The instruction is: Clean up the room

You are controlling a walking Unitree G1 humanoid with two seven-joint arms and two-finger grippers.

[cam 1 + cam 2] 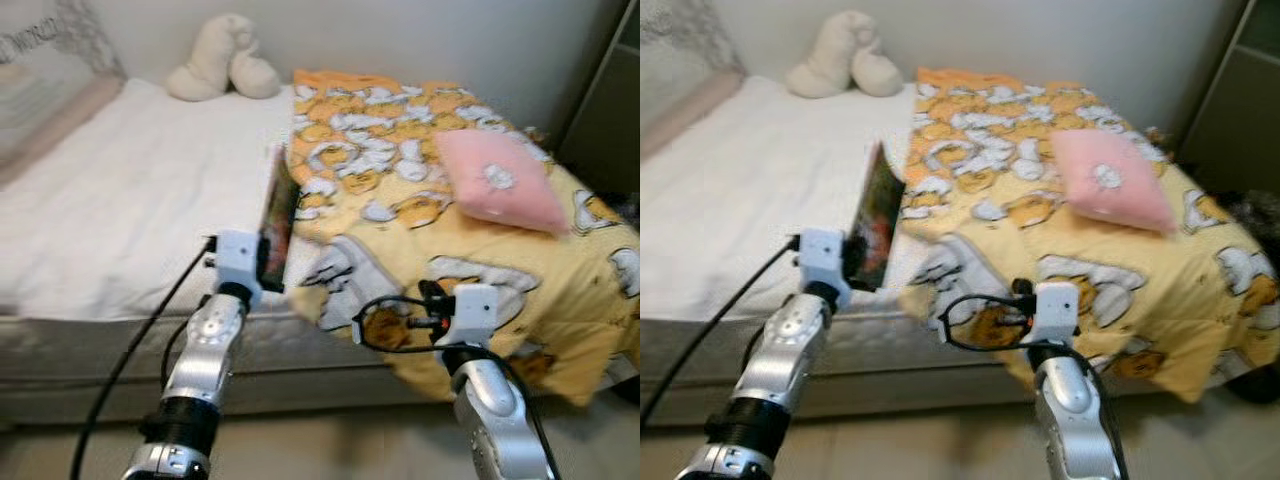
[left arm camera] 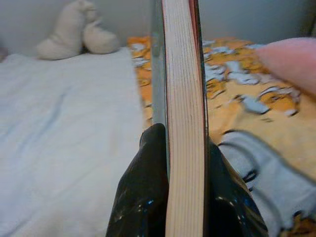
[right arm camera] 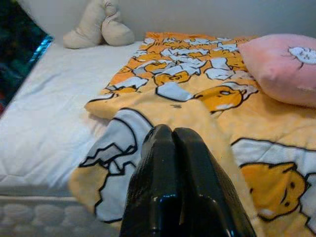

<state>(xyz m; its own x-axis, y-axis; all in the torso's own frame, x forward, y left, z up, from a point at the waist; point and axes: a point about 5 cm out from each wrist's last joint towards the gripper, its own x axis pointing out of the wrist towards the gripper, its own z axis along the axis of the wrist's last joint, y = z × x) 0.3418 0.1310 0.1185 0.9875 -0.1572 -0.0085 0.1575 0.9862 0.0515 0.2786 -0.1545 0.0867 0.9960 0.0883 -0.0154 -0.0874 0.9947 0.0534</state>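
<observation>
While clamped upright | book point(image 2: 183, 123) | between left gripper point(image 2: 182, 197) fingers point(image 2: 143, 192) | above bed point(image 1: 120, 200)

- A cushion point(image 1: 45, 75) at the bed's head bears blurred grey lettering; "WORLD" is roughly legible.
- No other text can be read.

Book point(image 1: 278, 218) upright (dark cover), above bed edge point(image 1: 120, 330).

A low bed point(image 1: 110, 350) with a white sheet point(image 1: 120, 200) spans the scene beneath a plain pale wall point(image 1: 420, 35) at twelve o'clock. A dark cabinet point(image 1: 605, 110) (blurred) stands at two o'clock, a patterned pillow point(image 1: 50, 50) at ten, and light flooring point(image 1: 330, 445) at six.
</observation>
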